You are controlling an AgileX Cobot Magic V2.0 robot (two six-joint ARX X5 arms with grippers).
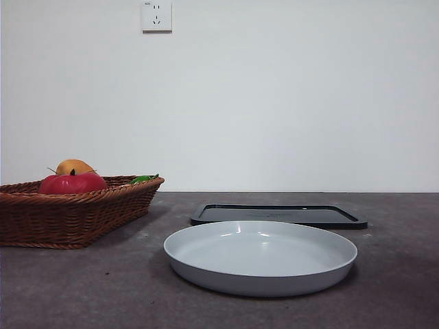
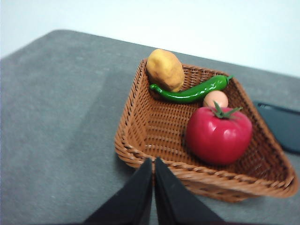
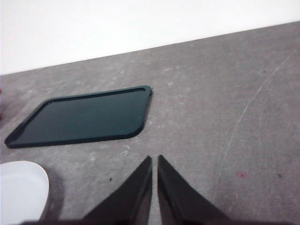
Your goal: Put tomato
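The glossy red tomato (image 2: 219, 135) with a green calyx lies in a brown wicker basket (image 2: 140, 123); from the front it shows red (image 1: 72, 184) above the basket rim (image 1: 75, 209) at the left. My left gripper (image 2: 153, 161) is shut, empty, hovering just outside the basket's near rim, short of the tomato. My right gripper (image 3: 154, 159) is shut and empty over bare table near a dark tray (image 3: 84, 117). Neither arm appears in the front view.
The basket also holds an orange-yellow oval fruit (image 2: 165, 69), a green chili pepper (image 2: 192, 91) and a small pale egg-like item (image 2: 216, 99). A grey round plate (image 1: 260, 256) sits front centre, the dark flat tray (image 1: 278, 214) behind it.
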